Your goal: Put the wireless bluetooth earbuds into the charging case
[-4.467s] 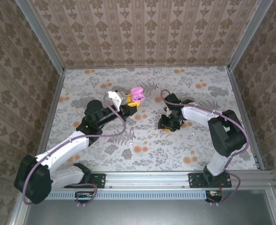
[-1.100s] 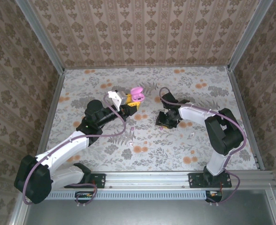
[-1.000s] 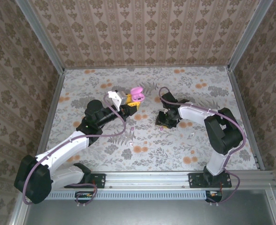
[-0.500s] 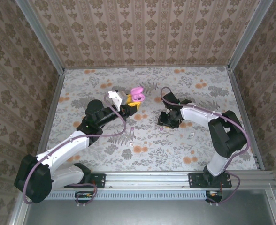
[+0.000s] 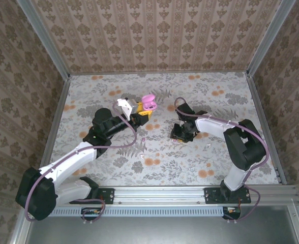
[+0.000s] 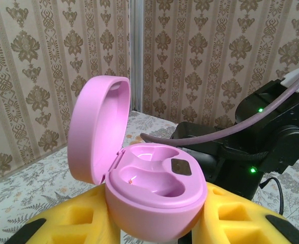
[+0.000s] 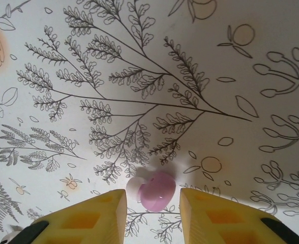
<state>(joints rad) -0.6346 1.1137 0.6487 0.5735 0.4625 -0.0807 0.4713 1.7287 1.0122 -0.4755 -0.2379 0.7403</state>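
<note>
From the top camera, you see the left gripper [image 5: 141, 115] clamped on a pink pebble-shaped plastic charging case [image 5: 148, 102], which is lid up and left of the table's middle. The right gripper [image 5: 180, 134] sits low over the flower-printed table surface [image 5: 215, 101], at about 4 o'clock from that case, near it but apart. In the left wrist view, the case is squeezed between the left gripper's yellow fingers [image 6: 73, 223]. Its lid is hinged open toward 10 o'clock, and the right arm's black body [image 6: 271, 142] stands at 2 o'clock behind it. In the right wrist view, a pink bean-sized plastic earbud with a white tip [image 7: 157, 196] lies on the print at 6 o'clock, between the right gripper's yellow fingers [image 7: 215, 219]. That claw is narrowly parted, straddling the bud, with a sliver of gap on the 3 o'clock side. You cannot tell whether the other finger touches the white tip.
</note>
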